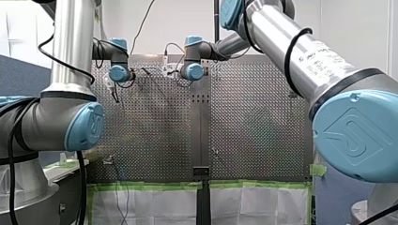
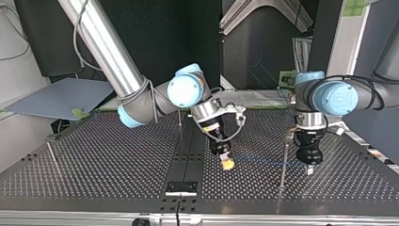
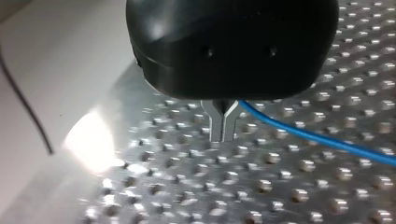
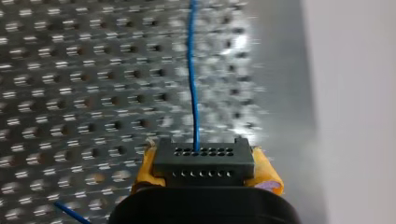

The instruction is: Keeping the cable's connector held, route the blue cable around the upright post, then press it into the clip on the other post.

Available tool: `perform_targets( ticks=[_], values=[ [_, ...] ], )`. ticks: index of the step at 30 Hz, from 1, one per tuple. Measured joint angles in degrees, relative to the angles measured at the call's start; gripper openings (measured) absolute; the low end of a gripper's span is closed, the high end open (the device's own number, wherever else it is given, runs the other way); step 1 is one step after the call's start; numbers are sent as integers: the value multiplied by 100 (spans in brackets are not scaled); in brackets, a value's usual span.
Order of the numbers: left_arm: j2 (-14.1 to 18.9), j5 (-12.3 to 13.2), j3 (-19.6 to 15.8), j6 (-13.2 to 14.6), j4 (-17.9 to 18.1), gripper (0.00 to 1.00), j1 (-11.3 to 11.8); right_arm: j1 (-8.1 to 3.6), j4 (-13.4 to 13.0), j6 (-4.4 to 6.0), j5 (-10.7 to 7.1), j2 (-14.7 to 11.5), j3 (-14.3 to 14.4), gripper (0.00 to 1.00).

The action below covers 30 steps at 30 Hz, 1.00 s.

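In the right wrist view my right gripper [image 4: 204,175] is shut with its yellow pads on the black connector [image 4: 203,158]. The blue cable [image 4: 193,74] runs straight ahead from the connector over the perforated table. In the left wrist view my left gripper [image 3: 223,127] has its metal fingers shut on the blue cable [image 3: 317,137], which trails off to one side just above the table. In the top view my right gripper [image 2: 227,163] hangs near the middle and my left gripper [image 2: 309,168] is at the view's right. A thin upright post [image 2: 284,162] stands between them. A second post [image 2: 180,123] stands behind my right gripper.
A third thin post [image 2: 51,151] stands at the top view's left edge of the table. A black strip [image 2: 189,150] runs down the table's middle to a small black plate [image 2: 181,187]. A grey board [image 2: 61,96] lies beyond the table's far left corner.
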Motion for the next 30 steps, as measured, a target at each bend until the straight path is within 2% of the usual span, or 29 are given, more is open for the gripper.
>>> perform_targets(
  ticks=[5, 10, 11, 12, 14, 15, 17, 18, 20, 21, 22, 23, 27, 30],
  values=[
    [-54, -24, 0, -13, 0, 0, -47, -13, 9, -73, 9, 62, 158, 0],
    [-58, -73, 0, -190, -15, 0, -72, -38, 4, -116, 12, 72, 358, 0],
    [-59, -73, 0, -220, -23, 9, -74, -44, 4, -129, 12, 74, 410, 0],
    [-59, -74, 0, -249, -32, 9, -76, -49, 3, -140, 13, 75, 445, 0],
    [-62, -75, 0, -273, -50, 24, -77, -58, 1, -171, 18, 77, 528, 0],
    [-61, -74, 0, -276, -62, 24, -78, -63, 0, -185, 22, 78, 562, 0],
    [-61, -70, 0, -261, -86, 53, -78, -73, -3, -215, 29, 81, 639, 0],
    [-60, -69, 0, -237, -112, 53, -79, -77, -4, -224, 32, 83, 668, 0],
    [-61, -69, 0, -193, -161, 79, -82, -84, -5, -242, 39, 86, 736, 0],
    [-60, -73, 0, -154, -201, 79, -87, -85, -5, -250, 41, 86, 764, 0],
    [-60, -78, 0, -121, -234, 94, -91, -86, -6, -258, 43, 87, 791, 0],
    [-60, -89, 0, -84, -270, 100, -97, -86, -7, -268, 46, 87, 827, 0],
    [-60, -224, 0, 25, -458, 100, -133, -88, -38, -285, 74, 91, 965, 0],
    [-60, -276, 0, -10, -520, 100, -157, -96, -112, -290, 98, 105, 1106, 0]
  ],
)
